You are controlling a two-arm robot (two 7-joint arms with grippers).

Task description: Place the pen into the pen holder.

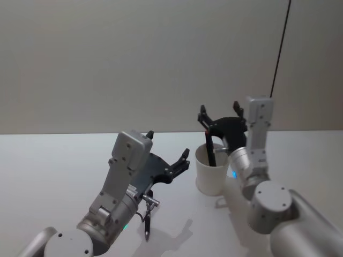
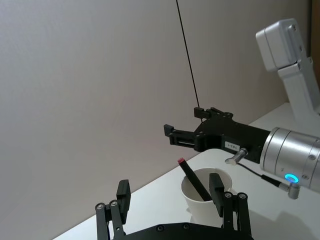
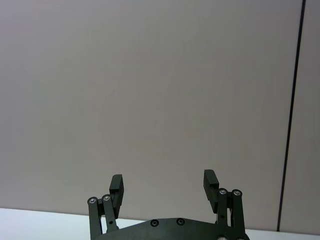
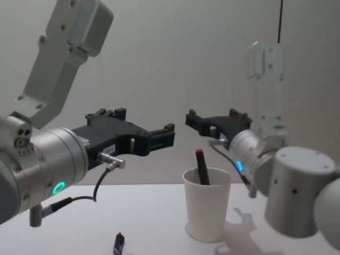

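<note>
L grip (image 1: 168,144): black fingers spread, empty, raised just left of pen holder (image 1: 210,179) | R grip (image 1: 219,108): spread too, empty, up above/behind its rim | pen holder: tapered white paper, rolled rim, upright on smooth white table (image 1: 53,171) | pen (image 1: 210,151): slim, black, red tip, I see it leaning inside pen holder.

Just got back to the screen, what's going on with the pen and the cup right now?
The pen stands leaning inside the white paper cup, with its red-tipped end above the rim. Nothing is being held. The right gripper hangs open above the cup. The left gripper hovers open to the cup's left, off the table. A dark pen-like object lies on the table under the left arm.
</note>
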